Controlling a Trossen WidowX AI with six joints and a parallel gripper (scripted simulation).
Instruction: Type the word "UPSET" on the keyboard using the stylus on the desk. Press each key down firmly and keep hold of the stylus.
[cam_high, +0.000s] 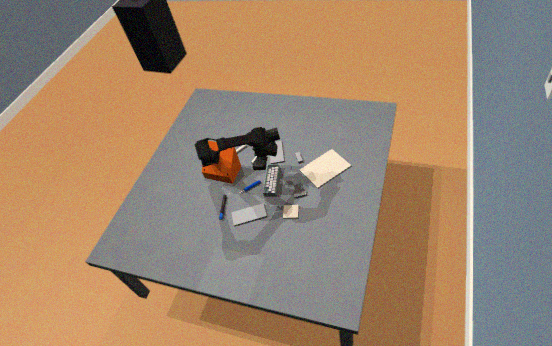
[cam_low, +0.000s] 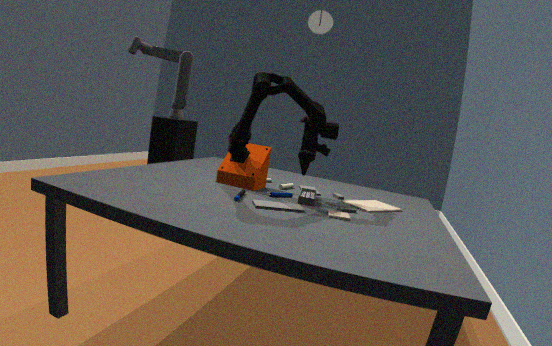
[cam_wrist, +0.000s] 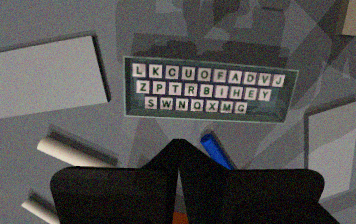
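Observation:
The keyboard is a dark green-grey tray with three rows of white letter keys, all readable in the wrist view. My gripper is shut with nothing between its fingertips. It hangs above the desk, off the keyboard's near long edge in the wrist view, touching nothing. A blue pen-like stick, pale-tipped in the top view, lies on the desk beside the keyboard; the finger partly hides it in the wrist view. I cannot tell for certain which stick is the stylus.
A dark stick with a blue end lies farther off. A white stick and another white stick lie near the arm's base. Flat grey slabs flank the keyboard. A cream sheet lies beyond.

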